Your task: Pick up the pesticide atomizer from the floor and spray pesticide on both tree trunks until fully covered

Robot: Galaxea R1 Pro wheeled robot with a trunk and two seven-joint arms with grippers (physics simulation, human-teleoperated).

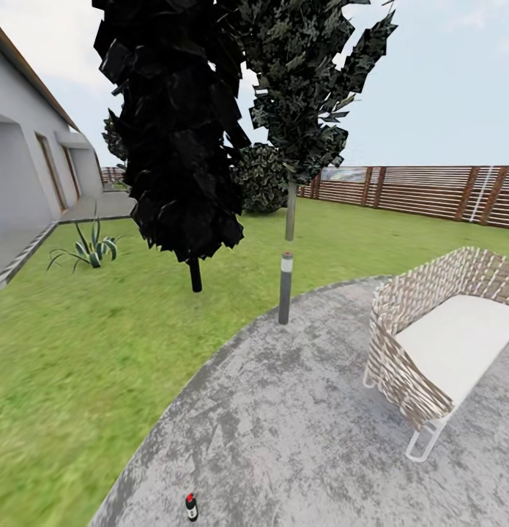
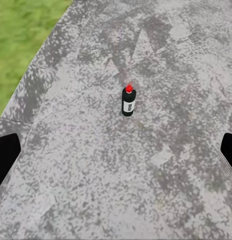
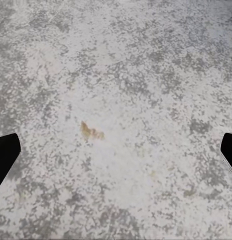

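The pesticide atomizer (image 2: pixel 128 101) stands upright on the concrete floor (image 2: pixel 161 180), ahead of and between the left fingers (image 2: pixel 5 152), which are spread wide and empty. The right fingers (image 3: pixel 5 152) hang equally wide over bare paving, gripping nothing.

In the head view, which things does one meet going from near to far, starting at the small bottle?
pesticide atomizer → grey bollard post → round dark bush → brown slat fence

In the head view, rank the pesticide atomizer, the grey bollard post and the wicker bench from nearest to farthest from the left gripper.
1. pesticide atomizer: on the paving, just ahead of the left gripper.
2. wicker bench: on the paving, to the right.
3. bollard post: at the paving's far curved edge.
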